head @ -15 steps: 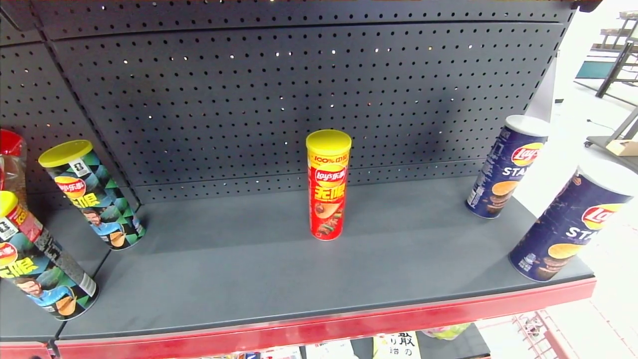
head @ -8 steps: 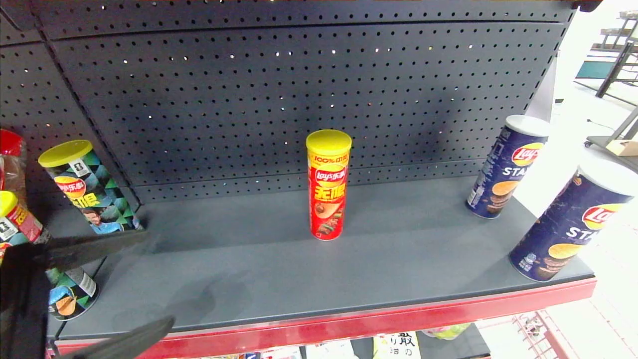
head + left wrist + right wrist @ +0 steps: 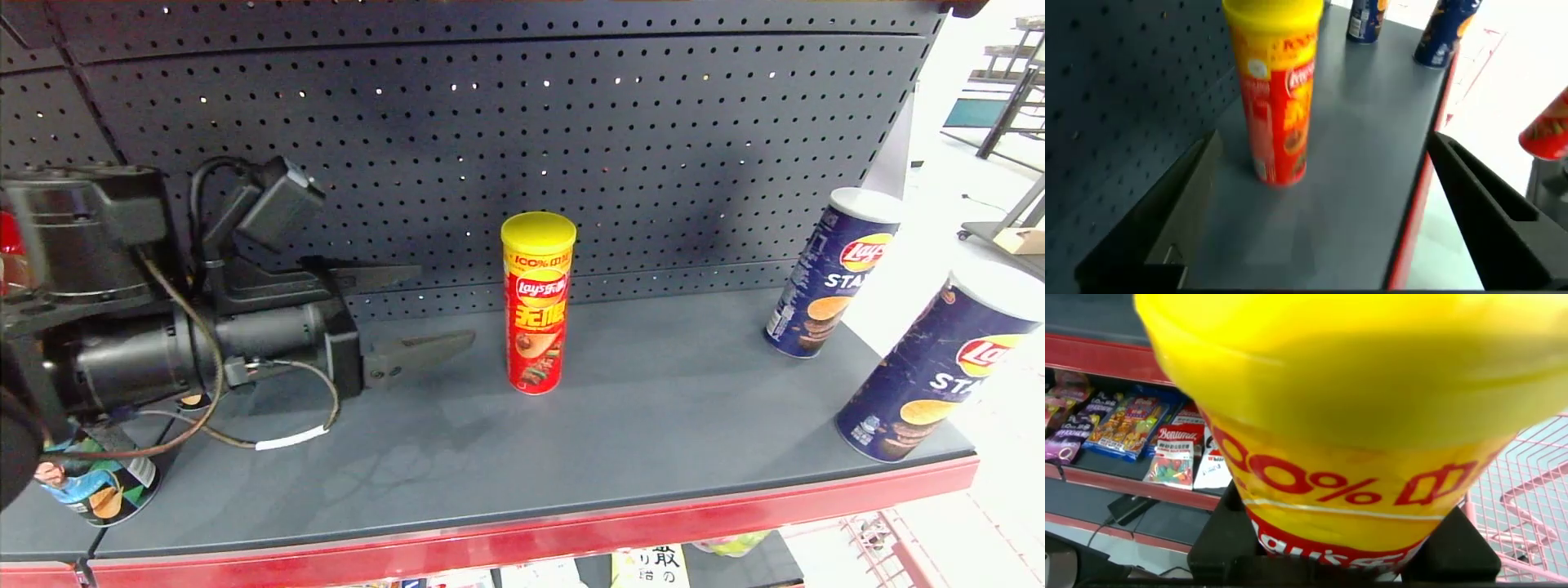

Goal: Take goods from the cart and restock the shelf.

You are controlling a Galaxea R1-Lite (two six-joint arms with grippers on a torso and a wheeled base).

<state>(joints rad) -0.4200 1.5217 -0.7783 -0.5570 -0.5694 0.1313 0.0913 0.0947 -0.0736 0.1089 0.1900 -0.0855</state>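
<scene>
A red chip can with a yellow lid [image 3: 536, 306] stands upright mid-shelf on the dark grey shelf board [image 3: 653, 425]. My left gripper [image 3: 437, 310] hovers just left of it, open, its fingers [image 3: 408, 355] pointing at the can. The left wrist view has the same can [image 3: 1278, 90] ahead of the open left gripper [image 3: 1324, 143], nearer the pegboard-side finger. My right gripper [image 3: 1339, 551] is shut on another red can with a yellow lid [image 3: 1331, 457], held below shelf level.
Two dark blue chip cans [image 3: 829, 273] [image 3: 939, 363] stand at the shelf's right end. A green-patterned can [image 3: 98, 490] peeks out under my left arm. The pegboard [image 3: 522, 131] backs the shelf. A pink cart [image 3: 1535, 506] and lower shelves of goods [image 3: 1127, 425] lie below.
My left arm has come in from the lower left of the view and swung right over the shelf, stopping open beside the red can. It now hides the green-patterned cans.
</scene>
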